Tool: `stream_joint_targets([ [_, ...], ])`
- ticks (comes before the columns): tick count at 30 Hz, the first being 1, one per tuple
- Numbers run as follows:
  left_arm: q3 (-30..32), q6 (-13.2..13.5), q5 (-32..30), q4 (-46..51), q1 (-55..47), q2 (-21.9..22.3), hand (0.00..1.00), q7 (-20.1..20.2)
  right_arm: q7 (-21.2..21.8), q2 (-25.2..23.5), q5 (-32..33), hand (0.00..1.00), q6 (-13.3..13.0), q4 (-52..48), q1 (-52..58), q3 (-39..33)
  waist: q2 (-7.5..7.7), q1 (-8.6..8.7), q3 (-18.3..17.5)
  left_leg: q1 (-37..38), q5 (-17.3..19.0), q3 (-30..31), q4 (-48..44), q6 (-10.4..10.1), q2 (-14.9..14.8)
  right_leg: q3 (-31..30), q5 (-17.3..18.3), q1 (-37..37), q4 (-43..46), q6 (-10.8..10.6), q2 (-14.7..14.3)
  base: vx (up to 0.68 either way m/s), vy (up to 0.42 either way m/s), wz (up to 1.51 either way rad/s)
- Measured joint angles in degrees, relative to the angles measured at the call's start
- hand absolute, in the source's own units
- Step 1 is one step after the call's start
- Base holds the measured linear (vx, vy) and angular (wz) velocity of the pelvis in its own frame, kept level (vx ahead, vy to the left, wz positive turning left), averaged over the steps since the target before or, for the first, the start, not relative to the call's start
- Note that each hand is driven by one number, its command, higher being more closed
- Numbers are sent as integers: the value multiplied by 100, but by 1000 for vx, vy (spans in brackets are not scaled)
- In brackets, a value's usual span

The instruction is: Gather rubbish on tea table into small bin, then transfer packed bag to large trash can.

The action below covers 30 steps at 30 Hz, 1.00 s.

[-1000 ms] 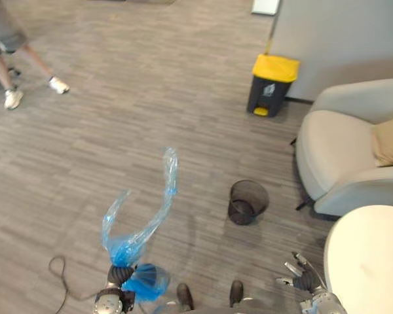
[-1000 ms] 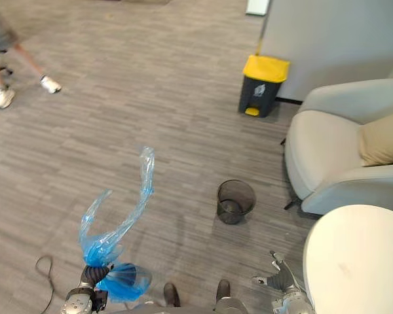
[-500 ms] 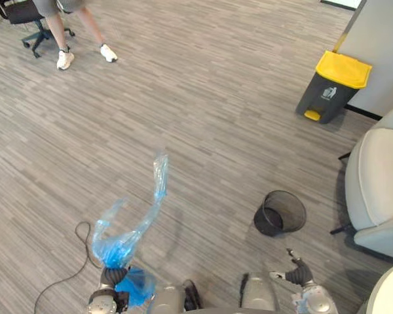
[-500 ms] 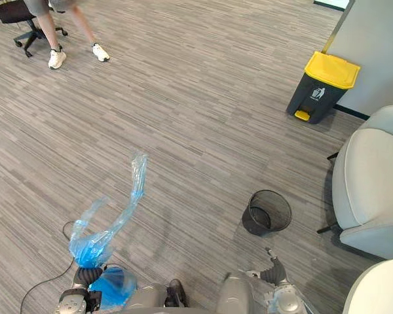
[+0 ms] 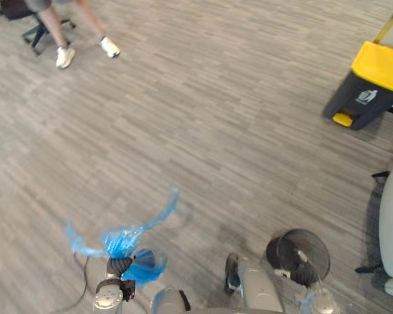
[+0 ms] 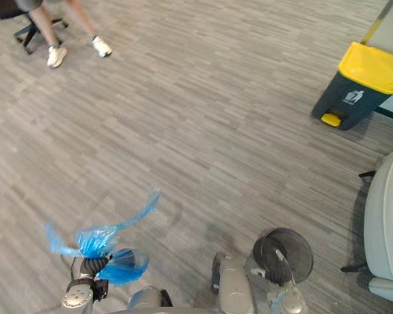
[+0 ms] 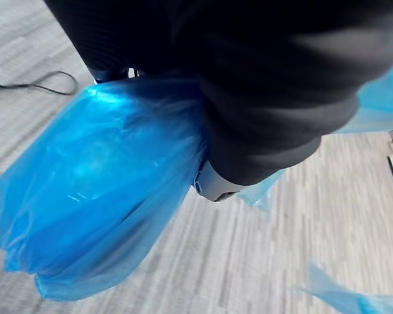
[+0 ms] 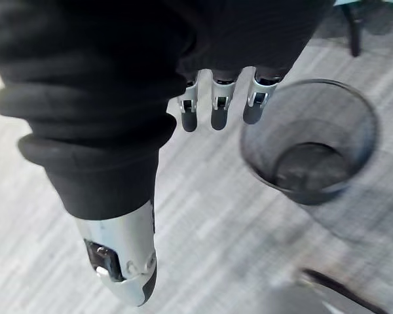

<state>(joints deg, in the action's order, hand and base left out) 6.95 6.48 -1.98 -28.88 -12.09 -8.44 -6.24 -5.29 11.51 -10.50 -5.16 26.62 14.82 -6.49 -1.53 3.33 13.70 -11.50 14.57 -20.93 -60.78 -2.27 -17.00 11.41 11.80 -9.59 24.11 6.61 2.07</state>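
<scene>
Blue translucent plastic bag (image 5: 136,254) gripped at bunched neck by left hand (image 5: 120,266), bulk hung beside fingers. Right hand (image 8: 213,108) fingers straight, nothing held, black round mesh bin (image 8: 295,193) just past fingertips.

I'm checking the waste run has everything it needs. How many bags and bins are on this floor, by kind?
Blue plastic bag: 1
Small black mesh bin: 1
Large trash can with yellow lid: 1
Total: 3
</scene>
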Motion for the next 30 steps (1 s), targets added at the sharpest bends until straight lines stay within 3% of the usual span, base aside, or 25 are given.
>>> stream_joint_targets([
  [1,-7,35,28,258,-49,44,100,15,-8,0,84,0,-2,-160,19,-52,161,-117,32,-287,65,-144,337,107,26,-284,12,452,-359,6,-9,510,-34,-79],
  [3,-5,41,28,481,-30,52,100,15,-86,2,96,0,-3,-282,6,-153,241,-256,68,-842,57,8,1183,96,236,-671,170,869,-746,-94,-32,588,62,-99],
  [5,-51,41,27,643,-14,111,100,13,-129,24,95,0,-1,-273,-13,-221,202,-404,43,-1087,-117,437,2478,-182,534,-1026,334,1010,-809,-261,-30,471,174,-112],
  [6,-124,43,27,736,-116,159,100,-2,-134,84,93,0,4,-237,14,-224,141,-443,-10,-1069,-312,822,3518,-399,714,-1258,619,1073,-715,-403,-62,394,224,-102],
  [7,-177,43,28,767,-184,175,100,-6,-138,125,93,0,2,-240,49,-225,78,-440,-51,-1045,-321,894,3731,-419,701,-1372,759,1102,-638,-454,-117,550,359,-135],
  [8,-258,25,22,795,-263,159,100,-2,-146,74,87,0,15,-141,59,-259,96,-475,-147,-957,-709,980,3575,-216,742,-1683,1129,1125,-259,-610,-93,606,338,-131],
  [9,-292,1,24,797,-258,118,100,-5,-178,-132,81,0,44,-78,105,-253,393,-472,-322,-793,-476,621,3401,-89,875,-1760,1263,911,437,-761,213,613,324,-123],
  [10,-301,1,25,808,-257,98,100,-9,-193,-194,77,0,43,-88,122,-252,458,-465,-360,-709,-395,523,3380,-26,918,-1750,1198,741,832,-891,293,590,264,-101],
  [11,-430,1,27,824,-117,17,100,-7,-203,-287,61,0,53,-86,112,-251,531,-385,-343,-376,-144,280,3359,79,964,-1649,715,225,2061,-1695,488,553,273,-72],
  [12,-550,-2,27,830,3,-82,100,-7,-204,-351,25,0,67,-78,92,-245,550,-332,-331,-25,52,139,3401,153,985,-1479,250,-229,3111,-2101,662,543,241,-64],
  [13,-574,-2,30,836,36,-120,100,-15,-204,-374,-19,0,72,-49,78,-239,546,-288,-328,151,123,67,3438,166,979,-1343,258,-381,3480,-1989,768,521,177,-56],
  [14,-596,-1,31,830,58,-185,100,-33,-204,-379,-119,0,99,60,-40,-167,452,-216,-279,655,212,-77,3697,156,977,-905,355,-701,3878,-1533,912,520,114,-52],
  [15,-598,0,43,819,103,-197,100,-39,-204,-379,-137,0,103,168,-158,-153,427,-177,-273,926,212,-143,3955,156,965,-593,454,-881,3841,-1321,934,617,111,-73],
  [16,-520,13,138,777,186,-310,100,-43,-205,-366,-141,0,103,308,-355,-156,341,-102,-271,1303,189,-191,4422,116,924,58,594,-1295,3459,-1087,932,512,72,-52],
  [18,-441,14,139,483,443,-358,100,-36,-205,-237,-144,0,84,516,-592,-165,259,-24,-215,1614,131,-290,4819,20,855,748,600,-1689,2398,-958,876,574,15,-26],
  [20,-403,-3,139,78,692,-349,100,-37,-205,-46,-147,0,79,772,-766,-166,168,34,-138,1879,122,-294,4985,3,784,1174,310,-1903,1327,-675,727,502,-55,-6],
  [21,-386,-11,138,-116,737,-372,100,-38,-208,42,-149,0,92,869,-797,-175,178,93,-120,2152,87,-311,5091,-186,813,1336,-250,-1944,297,-569,552,637,-119,-4],
  [22,-393,-16,135,-125,659,-401,100,-29,-218,98,-183,0,101,872,-689,-194,347,147,-161,2483,183,-283,5068,-562,928,1346,-1407,-1803,-663,-94,418,819,-165,-23],
  [23,-368,-39,134,-259,699,-265,100,-38,-219,273,-219,0,123,998,-785,-216,53,136,-100,2686,299,-278,4925,-755,697,1316,-1503,-1868,-168,296,296,710,-127,-30],
  [24,-381,-52,130,-271,710,-287,100,-13,-220,276,-261,0,142,1026,-861,-224,-11,152,-92,2619,192,-250,4777,-878,636,1317,-1340,-1952,73,365,288,786,-203,-17],
  [25,-399,-53,128,-285,823,-306,100,-14,-214,268,-313,0,148,1026,-858,-274,4,268,-79,2395,-156,-17,4178,-1097,604,1286,-704,-2033,581,260,410,612,-189,-6],
  [26,-400,-49,128,-285,864,-294,100,-18,-211,258,-314,0,169,1038,-842,-275,-9,253,-71,2169,-440,106,3522,-1113,494,1213,-501,-1955,670,261,383,716,-242,-27],
  [27,-397,-39,129,-288,870,-268,100,-20,-204,247,-314,0,171,1080,-904,-222,-62,174,12,1471,-1033,457,1720,-961,135,1101,-348,-1520,412,274,137,452,-141,-54],
  [28,-397,-39,130,-290,859,-259,100,-19,-209,236,-310,0,172,1087,-953,-201,-76,152,86,1211,-890,607,1058,-835,40,1042,-338,-1261,272,274,-5,510,-126,-86],
  [30,-401,-40,133,-248,795,-118,100,-20,-228,137,-300,0,158,866,-989,-201,55,-126,226,264,-276,898,-148,-490,96,550,-311,-351,-313,292,-319,434,-59,-109],
])
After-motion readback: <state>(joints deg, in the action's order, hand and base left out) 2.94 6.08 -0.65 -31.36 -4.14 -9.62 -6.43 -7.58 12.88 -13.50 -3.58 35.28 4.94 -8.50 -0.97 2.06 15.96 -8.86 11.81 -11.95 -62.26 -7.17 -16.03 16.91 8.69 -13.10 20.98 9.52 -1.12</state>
